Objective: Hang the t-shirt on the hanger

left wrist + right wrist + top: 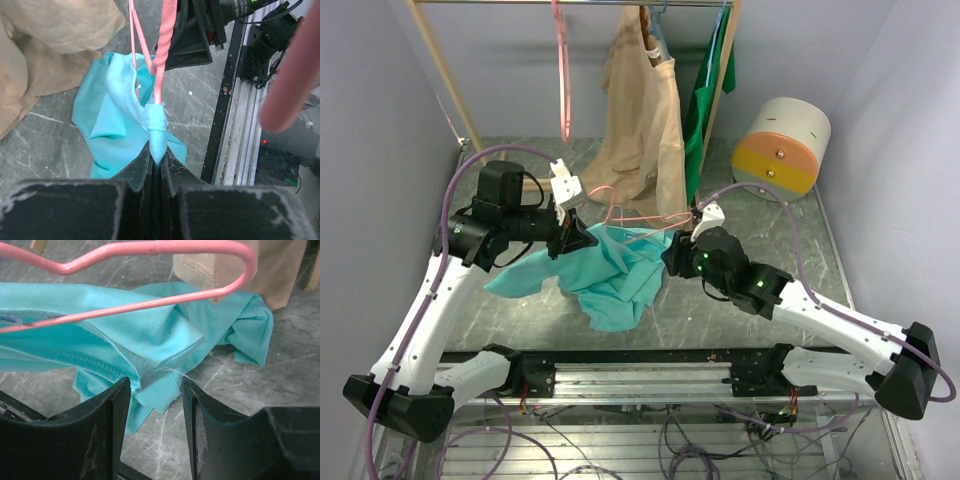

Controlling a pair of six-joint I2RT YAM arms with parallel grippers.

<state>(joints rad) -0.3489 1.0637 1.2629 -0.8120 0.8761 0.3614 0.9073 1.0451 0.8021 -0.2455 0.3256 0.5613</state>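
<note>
The teal t-shirt (pixel 615 275) lies crumpled on the grey table between my arms, one part lifted. My left gripper (pixel 578 238) is shut on a bunched fold of the t-shirt (pixel 110 115), pinched at the fingertips (pixel 157 152). The pink hanger (pixel 612 208) sits between the grippers, and its wire runs through the raised cloth (pixel 162 50). My right gripper (pixel 672 252) is open. In the right wrist view the t-shirt's hem (pixel 150 335) hangs just past my right gripper (pixel 156 385), under the hanger's wire (pixel 150 302).
A wooden rack (pixel 445 70) stands at the back with a second pink hanger (pixel 563 70), a beige garment (pixel 640 120) on a blue hanger and a dark green garment (pixel 705 90). A round white, yellow and orange container (pixel 785 145) stands back right.
</note>
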